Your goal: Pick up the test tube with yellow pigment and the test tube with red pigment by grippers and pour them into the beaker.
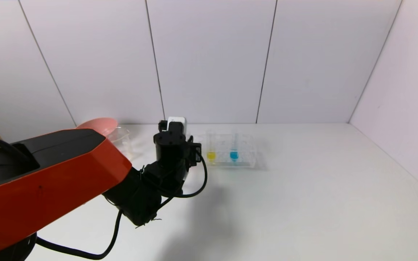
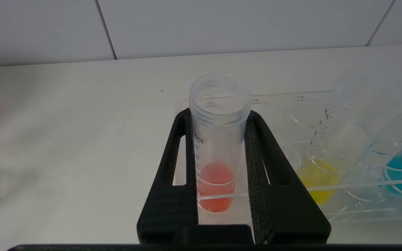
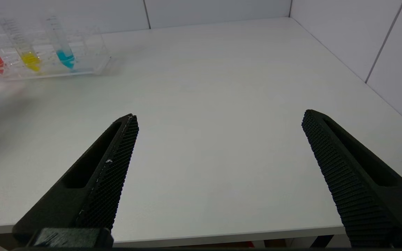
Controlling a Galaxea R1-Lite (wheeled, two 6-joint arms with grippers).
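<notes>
Red-pigment test tube (image 2: pixel 216 146) stands upright in the clear rack (image 2: pixel 358 209), pinched between my left fingers (image 2: pixel 257 167); yellow tube (image 2: pixel 321 164) stands just beside. My right fingers (image 3: pixel 117 164) hang spread above the white surface (image 3: pixel 222 104).

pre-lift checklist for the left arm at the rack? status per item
1. Left gripper jaws closed on the slim clear test tube with red pigment: ok.
2. Tube upright, red liquid at its bottom: ok.
3. Tube out of the clear many-holed rack: not ok, its base sits in the rack.
4. Clear tube with yellow liquid standing apart from the jaws: ok.
5. Small clear beaker position: cannot tell, partly hidden.
6. Right gripper open, away from rack: ok.
</notes>
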